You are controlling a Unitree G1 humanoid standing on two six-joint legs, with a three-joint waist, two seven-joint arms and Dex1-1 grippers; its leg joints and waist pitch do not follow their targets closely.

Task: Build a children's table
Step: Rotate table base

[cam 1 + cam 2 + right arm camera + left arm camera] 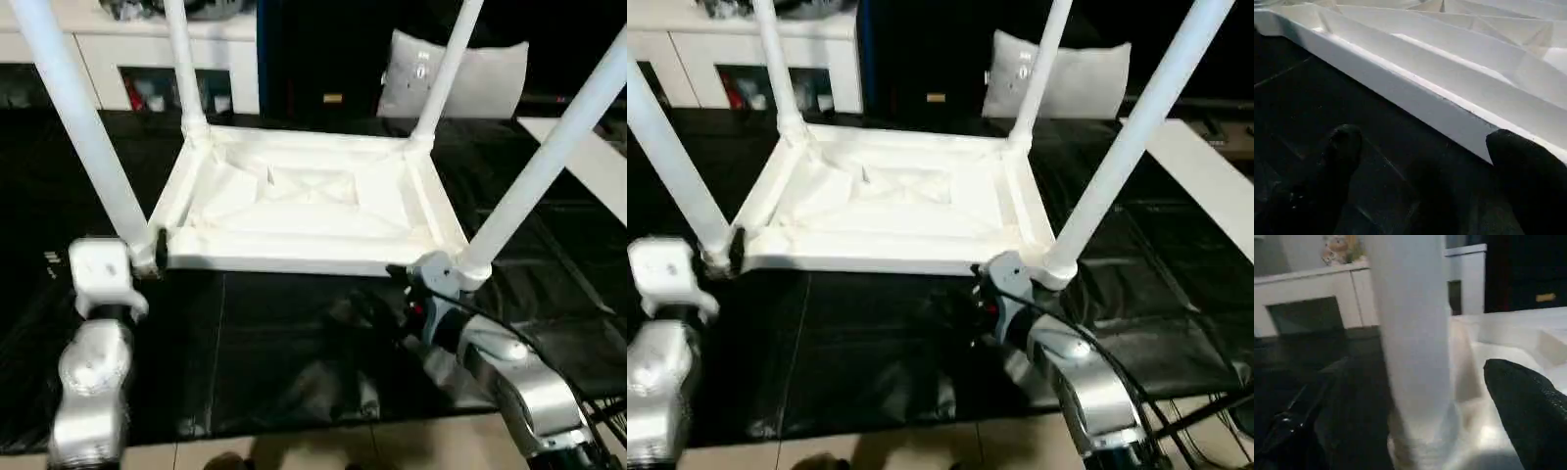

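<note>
The children's table (304,196) lies upside down on the black mat, ribbed underside up. Its legs stand in the corner sockets: near-left leg (83,127), far-left leg (181,69), far-right leg (446,69) and near-right leg (549,157). My left gripper (1420,396) is at the near-left corner, open, with a black finger (1528,406) on each side of the leg's base and a gap on both sides. My right gripper (1435,161) is open just in front of the table's near edge (1415,83) by the near-right corner, holding nothing.
A white cabinet (127,59) with shelves stands at the back left, and a grey pillow (470,78) leans behind the table. A white board (598,176) lies at the right. The black mat (284,343) ends at a tiled floor close to me.
</note>
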